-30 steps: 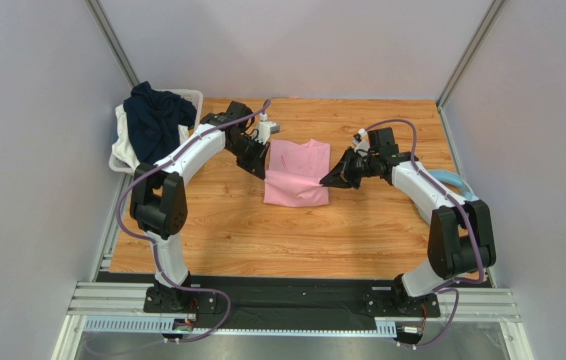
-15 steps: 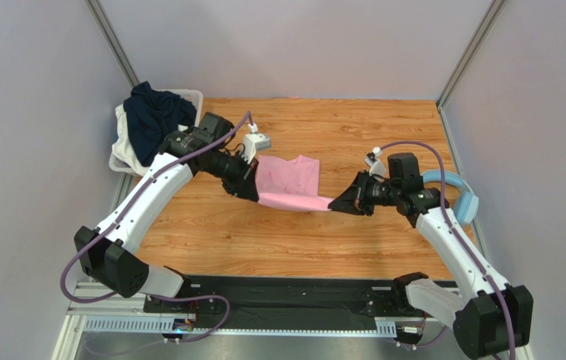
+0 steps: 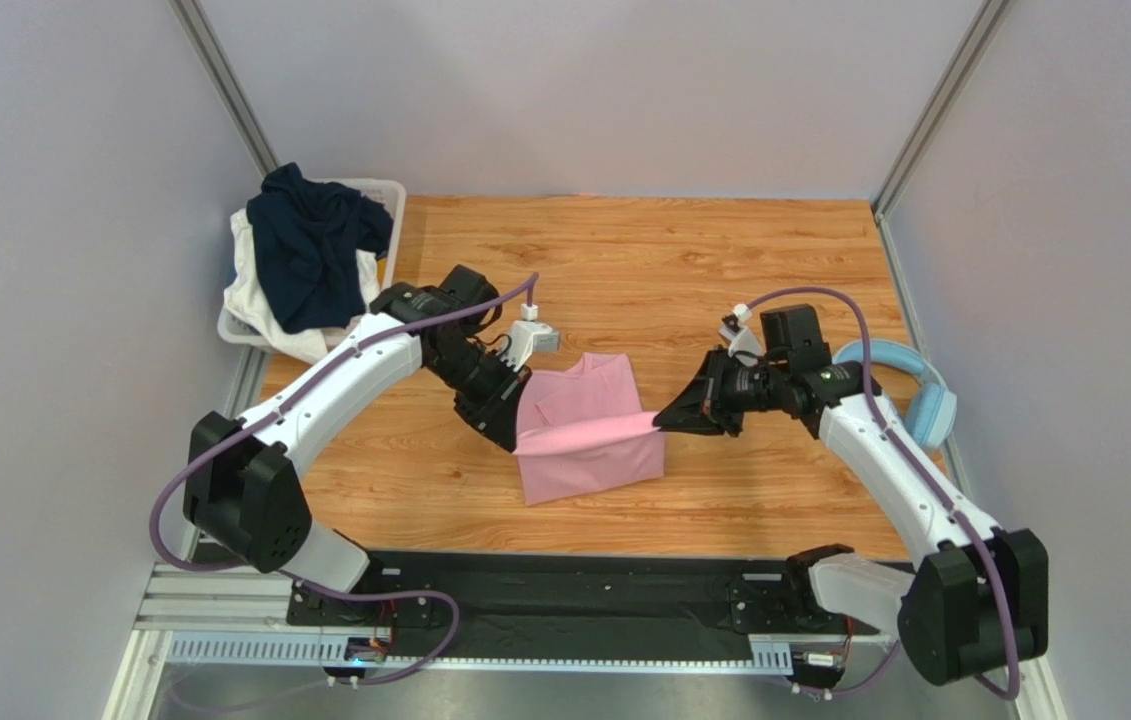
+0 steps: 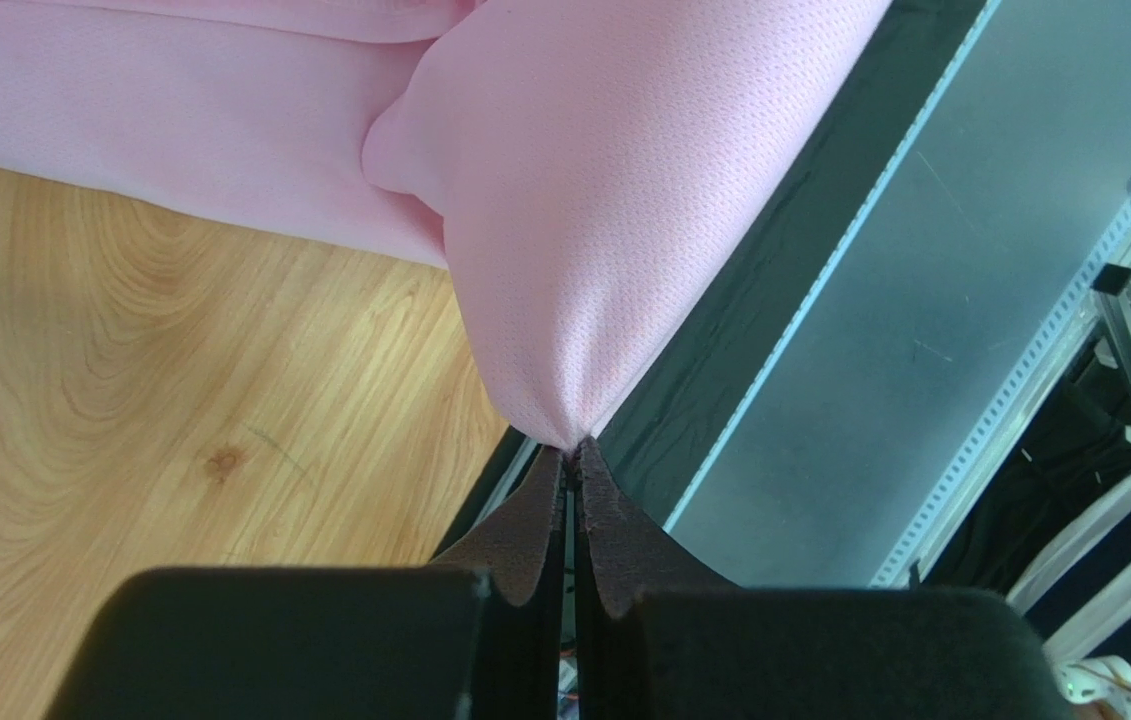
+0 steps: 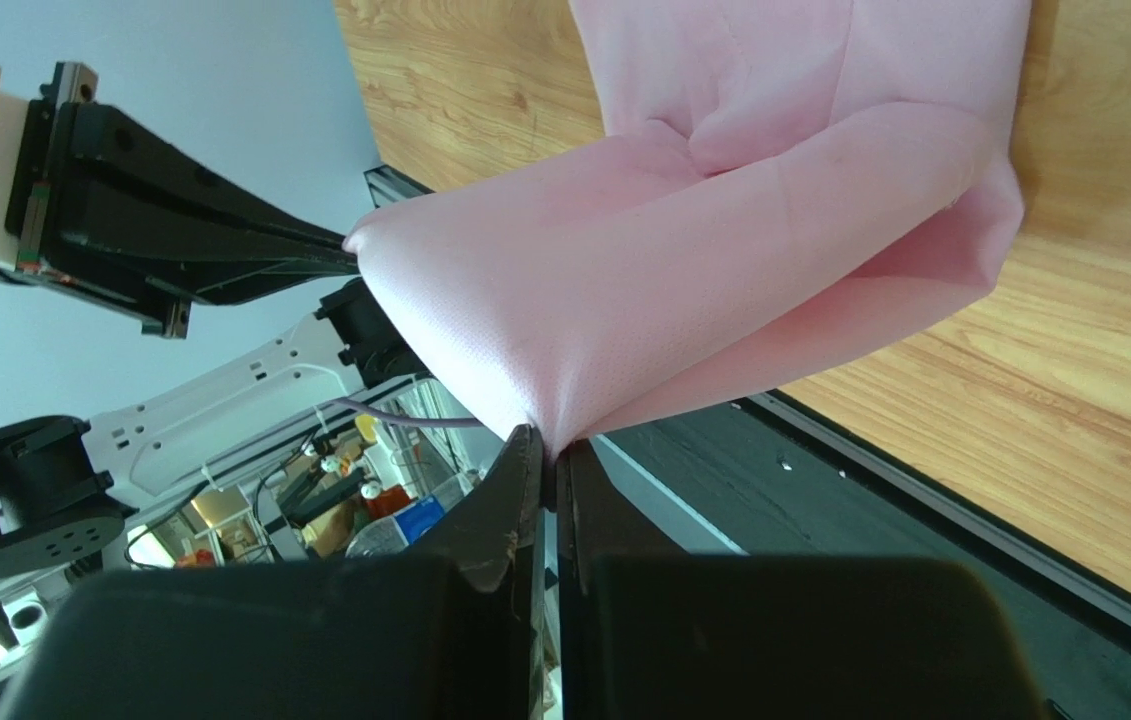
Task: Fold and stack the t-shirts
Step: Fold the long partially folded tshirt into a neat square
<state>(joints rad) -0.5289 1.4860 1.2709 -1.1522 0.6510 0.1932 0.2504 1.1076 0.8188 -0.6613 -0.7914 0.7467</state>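
Cloth fills the white basket (image 3: 388, 191) at the upper left of the overhead view. The navy t-shirt (image 3: 308, 240) is heaped on top of it and spills over the rim. Under it, something white (image 3: 244, 288), seemingly more cloth, hangs over the left wall. The basket stands at the far left corner of the wooden counter (image 3: 676, 270).

The pink t-shirt (image 3: 586, 450) is at the middle of the frame, well apart from the basket, and is partly folded over on itself. Its upper part lies flat on the counter. A raised fold runs across it as a nearly horizontal ridge strung between the 2 arms.

The left end effector (image 3: 517, 441) holds the left end of that ridge. In the left wrist view its 2 fingers are pressed together on a pinched corner, and the fabric fans out upward from the pinch. The right end effector (image 3: 661, 422) holds the right end. In the right wrist view its fingers are likewise clamped tight on a corner of pink fabric, and the shirt balloons away from them toward the other arm. The 2 end effectors face each other across the shirt, with only the cloth between them.

Light blue headphones (image 3: 909, 393) lie at the right edge of the counter, just beside the right arm's forearm.
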